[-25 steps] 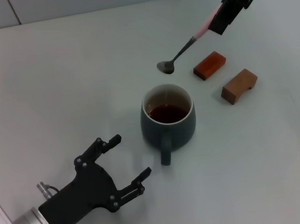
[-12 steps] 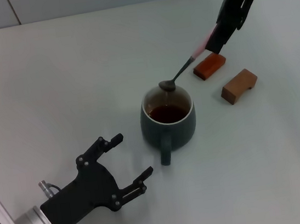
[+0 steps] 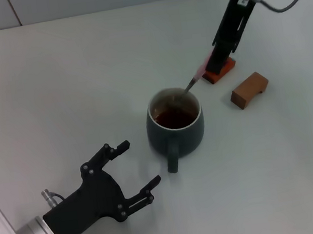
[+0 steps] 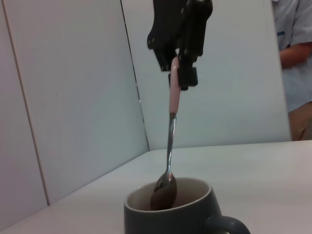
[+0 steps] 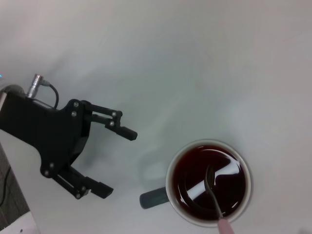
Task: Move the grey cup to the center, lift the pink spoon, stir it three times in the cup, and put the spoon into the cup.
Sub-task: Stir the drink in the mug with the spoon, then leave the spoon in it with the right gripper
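Note:
The grey cup (image 3: 175,129) stands mid-table with dark liquid inside and its handle toward me. My right gripper (image 3: 212,63) is shut on the pink spoon (image 3: 198,77) by its pink handle, above and behind the cup. The spoon slants down, its metal bowl inside the cup at the liquid, as the right wrist view shows (image 5: 211,181). The left wrist view shows the spoon (image 4: 170,141) hanging from the right gripper (image 4: 179,73) into the cup (image 4: 170,217). My left gripper (image 3: 138,164) is open and empty on the near left of the cup, apart from it.
Two brown wooden blocks lie right of the cup: one (image 3: 226,67) partly behind the right gripper, the other (image 3: 249,89) nearer. The left gripper (image 5: 117,162) also shows in the right wrist view, beside the cup (image 5: 154,199).
My right gripper has come down and toward the cup. The spoon's bowl went from hanging behind the cup to over the rim and into it. The left arm has barely moved.

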